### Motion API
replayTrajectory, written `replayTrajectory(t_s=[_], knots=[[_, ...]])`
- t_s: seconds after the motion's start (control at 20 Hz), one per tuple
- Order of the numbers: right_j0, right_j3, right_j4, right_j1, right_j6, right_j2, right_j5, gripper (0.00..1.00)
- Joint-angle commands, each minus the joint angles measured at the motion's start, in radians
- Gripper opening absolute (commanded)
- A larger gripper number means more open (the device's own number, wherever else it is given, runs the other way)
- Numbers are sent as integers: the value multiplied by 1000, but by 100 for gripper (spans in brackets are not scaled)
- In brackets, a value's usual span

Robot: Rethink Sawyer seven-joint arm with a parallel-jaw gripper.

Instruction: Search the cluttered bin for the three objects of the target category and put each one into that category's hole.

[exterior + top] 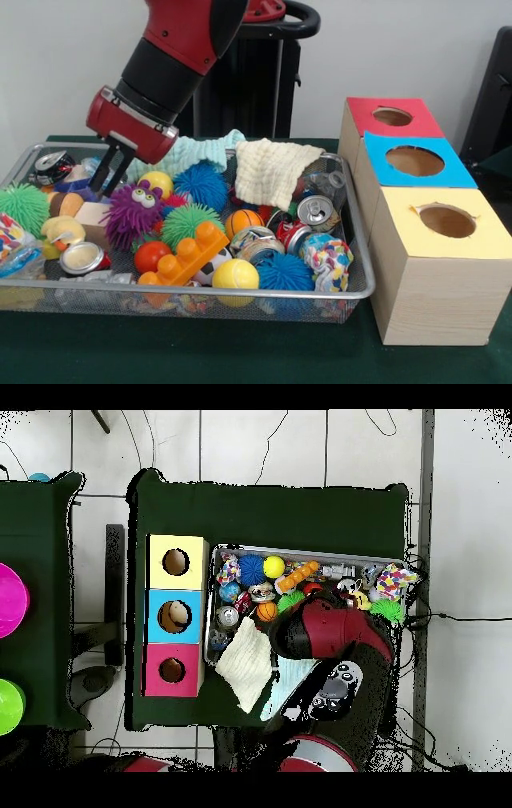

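The gripper (106, 178) is lowered into the wire bin (364, 272) near its far left corner, as seen in the front view. Its two dark fingers (120, 166) are spread apart, with nothing pinched between them. The tips are positioned just above the clutter, beside the purple fuzzy toy (134, 211) with googly eyes.

The target category cannot be determined. Drink cans (314, 213) are located under the cream cloth (272, 171) near the bin's right edge. A yellow ball (235, 275) and an orange block (186, 255) lie at the front edge.

The three-hole box (436, 280) is placed just beside the bin's right edge, with red (392, 117), blue (414, 161) and yellow (447, 221) holes.
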Motion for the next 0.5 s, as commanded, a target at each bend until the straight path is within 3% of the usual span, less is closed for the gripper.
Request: replayTrajectory(t_s=[0.05, 0.35, 0.5], knots=[[3, 42, 24, 17, 62, 155, 114, 0], [16, -52, 20, 175, 111, 89, 46, 0], [5, -53, 12, 198, 115, 86, 2, 0]])
